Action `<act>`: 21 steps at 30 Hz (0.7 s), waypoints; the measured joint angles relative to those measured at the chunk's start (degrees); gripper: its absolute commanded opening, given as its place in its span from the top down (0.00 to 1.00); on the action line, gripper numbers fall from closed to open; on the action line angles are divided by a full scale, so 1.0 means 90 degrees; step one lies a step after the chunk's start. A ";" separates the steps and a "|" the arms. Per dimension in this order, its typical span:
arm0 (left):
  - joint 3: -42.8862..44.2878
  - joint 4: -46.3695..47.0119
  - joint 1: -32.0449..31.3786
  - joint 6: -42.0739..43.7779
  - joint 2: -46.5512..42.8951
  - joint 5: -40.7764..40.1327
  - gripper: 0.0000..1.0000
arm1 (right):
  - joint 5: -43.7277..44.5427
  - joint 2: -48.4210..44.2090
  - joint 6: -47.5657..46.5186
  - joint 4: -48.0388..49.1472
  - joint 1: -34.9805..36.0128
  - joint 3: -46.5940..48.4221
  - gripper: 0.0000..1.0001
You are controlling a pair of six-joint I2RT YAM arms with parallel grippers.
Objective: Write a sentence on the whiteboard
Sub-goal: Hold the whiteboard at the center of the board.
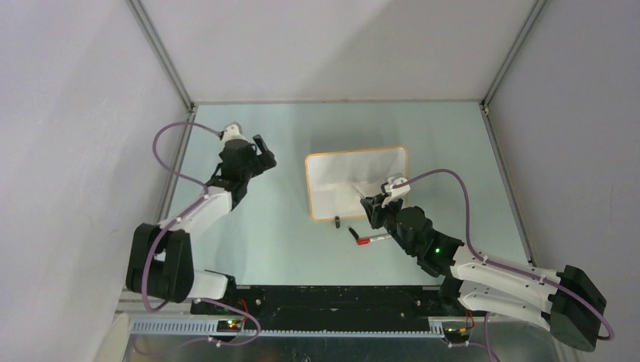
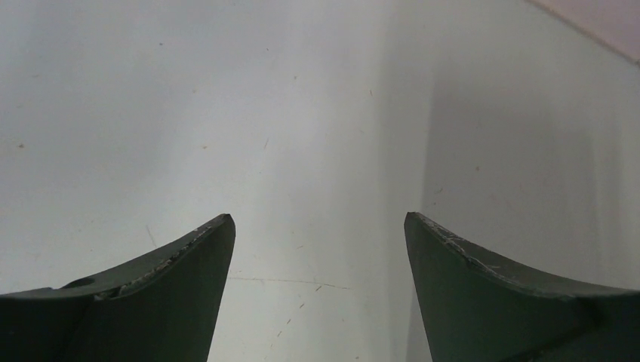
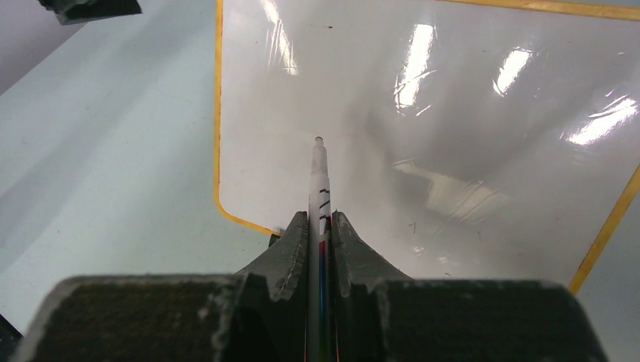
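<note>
- Whiteboard (image 1: pixel 340 173): sat near the centre of the tabletop (image 1: pixel 264 234), toward the far edge; surface blank, no sentence visible.
- Right gripper (image 3: pixel 319 220): clamped on a marker (image 3: pixel 320 173), tip over the board; contact could not be told.
- Left gripper (image 2: pixel 319 220): jaws wide, empty, toward the left edge.
- Progress: writing apparently not begun; whole sentence left.

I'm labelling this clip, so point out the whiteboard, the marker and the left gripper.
whiteboard (image 3: pixel 490 151), right wrist view, bare white surface.
marker (image 3: pixel 320 188), right wrist view, white barrel below the tip.
left gripper (image 2: pixel 318 217), left wrist view, midway between its open fingertips.
</note>
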 measured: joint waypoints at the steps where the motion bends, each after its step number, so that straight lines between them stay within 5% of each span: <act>1: 0.0056 0.0000 -0.0039 0.0015 0.0109 -0.0005 0.22 | 0.0000 0.0000 0.0002 -0.0002 0.0000 0.0000 1.00; 5: 0.0243 -0.0044 -0.0151 0.0160 0.0578 0.0051 0.29 | 0.0000 0.0000 0.0000 -0.0002 0.0000 0.0000 1.00; 21: 0.1066 -0.0204 -0.0952 0.0554 0.1783 -0.0238 0.26 | 0.0000 0.0012 0.0000 -0.0002 0.0000 0.0000 1.00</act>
